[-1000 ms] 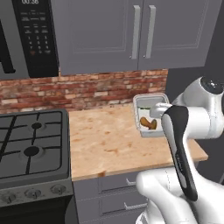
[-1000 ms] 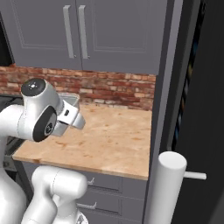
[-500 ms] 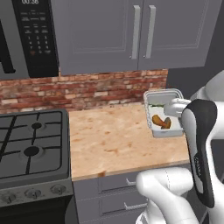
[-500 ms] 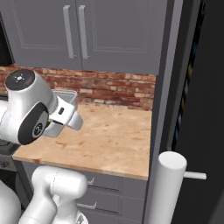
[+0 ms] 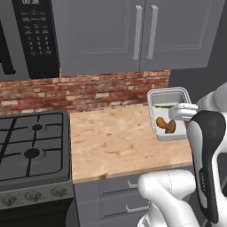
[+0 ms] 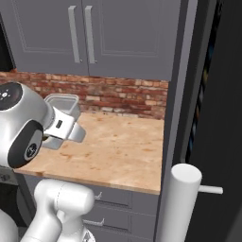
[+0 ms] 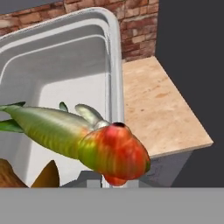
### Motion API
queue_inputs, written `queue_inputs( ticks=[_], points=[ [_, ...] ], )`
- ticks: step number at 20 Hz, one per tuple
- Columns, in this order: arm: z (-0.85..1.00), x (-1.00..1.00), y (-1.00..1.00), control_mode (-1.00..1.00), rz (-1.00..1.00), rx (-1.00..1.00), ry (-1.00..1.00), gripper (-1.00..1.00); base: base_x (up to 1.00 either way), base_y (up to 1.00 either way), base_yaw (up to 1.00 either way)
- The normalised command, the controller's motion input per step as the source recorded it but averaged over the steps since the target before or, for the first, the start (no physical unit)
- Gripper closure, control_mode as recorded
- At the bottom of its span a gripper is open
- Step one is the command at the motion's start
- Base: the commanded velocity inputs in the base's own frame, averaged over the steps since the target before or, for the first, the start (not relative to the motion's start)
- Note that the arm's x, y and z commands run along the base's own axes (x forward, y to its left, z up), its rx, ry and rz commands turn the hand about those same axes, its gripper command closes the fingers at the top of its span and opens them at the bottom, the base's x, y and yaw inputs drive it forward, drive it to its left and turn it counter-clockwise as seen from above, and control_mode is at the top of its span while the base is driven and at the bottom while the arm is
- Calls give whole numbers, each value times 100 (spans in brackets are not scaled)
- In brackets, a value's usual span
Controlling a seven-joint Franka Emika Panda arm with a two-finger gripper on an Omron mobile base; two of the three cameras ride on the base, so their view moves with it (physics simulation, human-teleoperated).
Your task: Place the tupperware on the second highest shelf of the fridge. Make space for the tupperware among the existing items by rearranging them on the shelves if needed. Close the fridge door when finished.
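I am in the carrying step: the tupperware point(image 5: 169, 113) is lifted off the worktop point(image 5: 119, 139) and rides at the end of my gripper point(image 5: 181, 111), tilted, with its open face toward the left base camera. In the hand view its rim point(image 7: 114, 74) sits right against my gripper, and the red-and-green food piece point(image 7: 87, 142) inside lies closest of all. My fingertips are hidden behind the tub, so I cannot tell from sight how they stand; I judge they are clamped on its rim, since the tub hangs in the air with nothing else under it.

Just below the gripper is the worktop, bare wood. Beyond it runs the brick backsplash point(image 5: 88, 91), and above that the grey wall cabinets point(image 5: 133, 35). Off to my right stands the fridge point(image 6: 215, 123), dark and with its door not open toward me as far as I can see (its white bar handle point(image 6: 182, 203) rises near the camera).

Next I judge I must swing the tub toward the fridge, keeping it level enough that nothing slides out, and reach the second highest shelf.

Counted: one tupperware, one gripper, two cabinet doors in each base view, one stove point(image 5: 31, 150), one microwave point(image 5: 26, 37).
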Motion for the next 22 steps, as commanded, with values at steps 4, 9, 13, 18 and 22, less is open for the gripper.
queue_inputs(
  ticks=[4, 9, 13, 18, 22],
  points=[
    [0, 0, 0, 100, 0, 0, 0, 100, -19, 2, -1],
    [0, 0, 0, 100, 0, 0, 0, 100, -93, 0, 2],
    [0, 0, 0, 100, 0, 0, 0, 100, -100, 0, 0],
    [0, 0, 0, 100, 0, 0, 0, 100, -100, 0, -7],
    [0, 0, 0, 100, 0, 0, 0, 100, -91, -3, -47]
  ],
)
